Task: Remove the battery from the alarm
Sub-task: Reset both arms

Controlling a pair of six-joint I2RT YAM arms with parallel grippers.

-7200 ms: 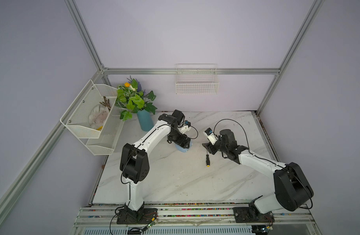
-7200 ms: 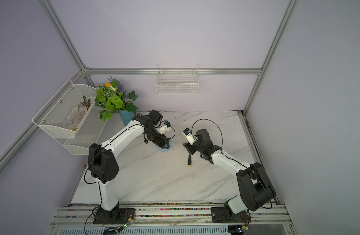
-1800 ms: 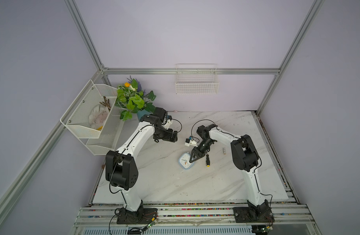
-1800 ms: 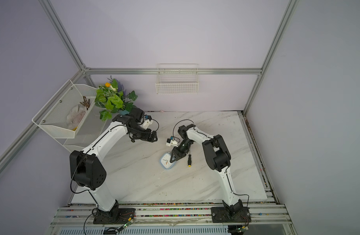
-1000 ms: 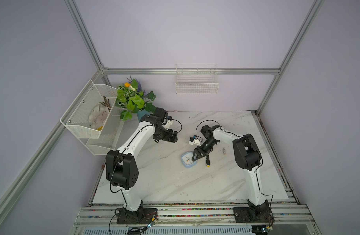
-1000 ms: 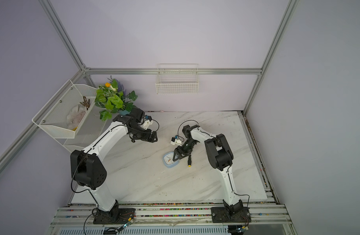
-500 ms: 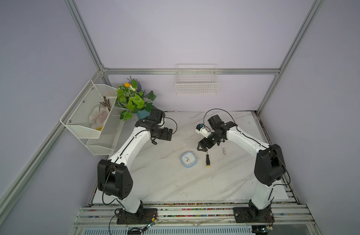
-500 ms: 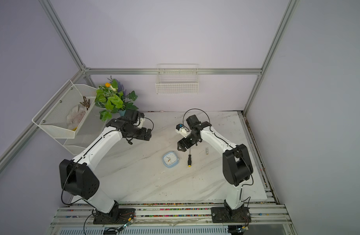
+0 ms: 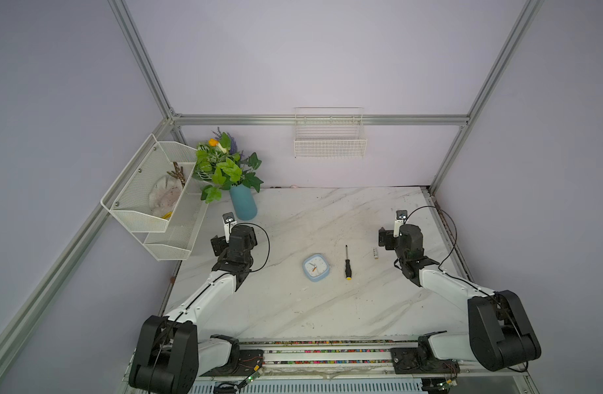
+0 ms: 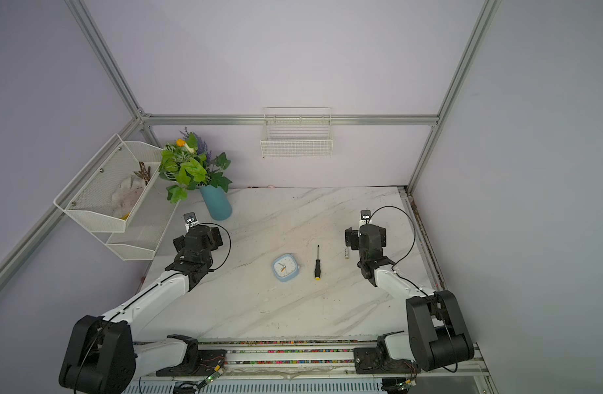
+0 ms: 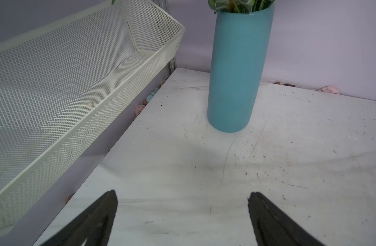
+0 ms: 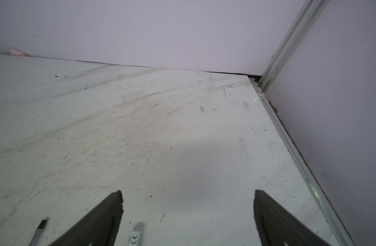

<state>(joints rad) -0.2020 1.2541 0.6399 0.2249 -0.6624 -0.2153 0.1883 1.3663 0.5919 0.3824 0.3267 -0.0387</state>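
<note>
The light-blue alarm (image 9: pixel 316 267) (image 10: pixel 285 267) lies face up, white dial showing, in the middle of the marble table. The battery (image 9: pixel 375 253) (image 10: pixel 347 253), a tiny silvery cylinder, lies loose on the table to the alarm's right, beyond the screwdriver. In the right wrist view the battery (image 12: pixel 135 234) shows at the frame's edge, low between the fingers and touching neither. My right gripper (image 12: pixel 188 196) is open and empty above bare table. My left gripper (image 11: pixel 182 198) is open and empty at the table's left side, facing the vase.
A black-handled, yellow-tipped screwdriver (image 9: pixel 347 262) lies between alarm and battery. A blue vase (image 9: pixel 242 204) (image 11: pixel 234 74) with plants stands back left, beside a white mesh shelf (image 9: pixel 146 204) (image 11: pixel 76 74). A wire basket (image 9: pixel 329 140) hangs on the back wall. A metal rail (image 12: pixel 289 144) edges the table's right side.
Both arms have drawn back from the middle to their own sides. The right gripper has left the alarm and opened wider. The alarm has shifted; the screwdriver has stayed put.
</note>
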